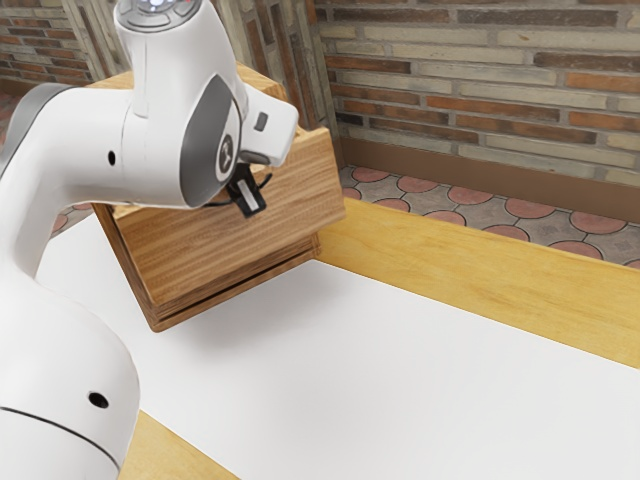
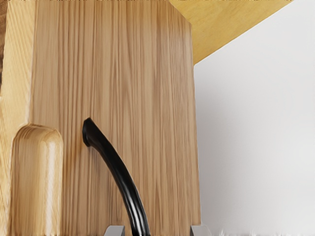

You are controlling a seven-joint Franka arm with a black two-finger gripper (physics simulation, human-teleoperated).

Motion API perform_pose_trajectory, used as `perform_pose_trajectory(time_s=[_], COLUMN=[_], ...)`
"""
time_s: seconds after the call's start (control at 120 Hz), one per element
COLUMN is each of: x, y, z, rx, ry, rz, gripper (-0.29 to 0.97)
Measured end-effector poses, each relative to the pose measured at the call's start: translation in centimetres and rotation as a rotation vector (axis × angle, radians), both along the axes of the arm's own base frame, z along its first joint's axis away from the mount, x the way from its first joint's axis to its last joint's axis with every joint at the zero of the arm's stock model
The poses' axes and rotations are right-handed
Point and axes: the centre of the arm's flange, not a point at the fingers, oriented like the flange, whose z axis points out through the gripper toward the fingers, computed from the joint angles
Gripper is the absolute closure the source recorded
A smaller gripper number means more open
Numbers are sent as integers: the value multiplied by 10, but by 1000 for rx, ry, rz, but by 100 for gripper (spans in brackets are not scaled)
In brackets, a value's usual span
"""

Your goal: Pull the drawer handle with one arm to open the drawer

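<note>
Now my fingers (image 1: pixel 248 197) sit spread either side of the black handle (image 2: pixel 115 172), not clamping it; drawer (image 1: pixel 305 195) juts out of cabinet (image 1: pixel 200 270).

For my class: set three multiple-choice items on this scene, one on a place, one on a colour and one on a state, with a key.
1. Where does the wooden drawer cabinet stand?
A on the white tabletop; B on the tiled floor; C on a wall shelf.
2. What colour is the drawer handle?
A silver; B black; C red.
3. How is the gripper?
A open, with the handle between its fingers; B pressed shut on nothing; C holding a cup.
Key: 1 A, its base rests on the white surface; 2 B, it is a black bow on the wooden front; 3 A, the wrist view shows a gap beside the handle.
</note>
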Motion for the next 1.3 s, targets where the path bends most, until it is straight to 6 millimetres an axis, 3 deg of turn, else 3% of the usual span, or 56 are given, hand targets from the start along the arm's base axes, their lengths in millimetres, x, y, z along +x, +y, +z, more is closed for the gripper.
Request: perform_pose_trajectory(time_s=[1.3], x=[-21], y=[-90], z=[7], rx=[30], ry=[-17], rz=[4], gripper=[59])
